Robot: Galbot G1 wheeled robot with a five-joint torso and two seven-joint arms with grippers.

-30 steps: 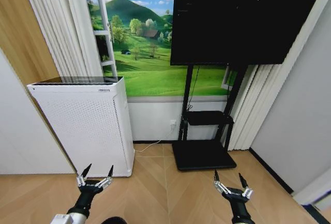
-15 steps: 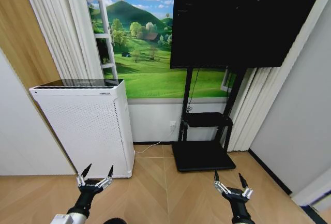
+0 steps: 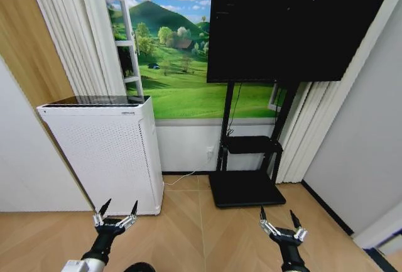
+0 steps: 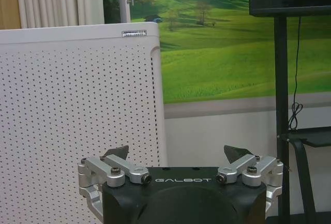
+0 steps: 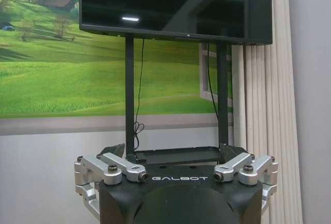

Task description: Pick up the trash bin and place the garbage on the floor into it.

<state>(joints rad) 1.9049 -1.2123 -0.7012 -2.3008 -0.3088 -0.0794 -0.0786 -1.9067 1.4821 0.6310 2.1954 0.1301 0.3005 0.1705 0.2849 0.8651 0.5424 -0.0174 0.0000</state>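
The trash bin just shows at the bottom edge, and the garbage is out of view. My left gripper (image 3: 119, 206) is held level well above the floor (image 3: 195, 228), a tan herringbone parquet, just in front of a tall white perforated appliance. Its fingers are spread with nothing between them. My right gripper (image 3: 277, 215) is held at the same height to the right, in front of the TV stand's base, also open and empty. In the left wrist view my left gripper (image 4: 177, 154) faces the appliance's perforated side. In the right wrist view my right gripper (image 5: 173, 150) faces the stand's black posts.
The white perforated appliance (image 3: 103, 152) stands against the wall on the left. A black TV (image 3: 295, 21) on a stand with a flat black base (image 3: 245, 188) takes up the right. Curtains hang on both sides. The trash bin's dark rounded top (image 3: 139, 267) sits at the bottom edge.
The whole picture has shifted slightly to the right and down, so the camera has moved. Both grippers hold the same pose, open.
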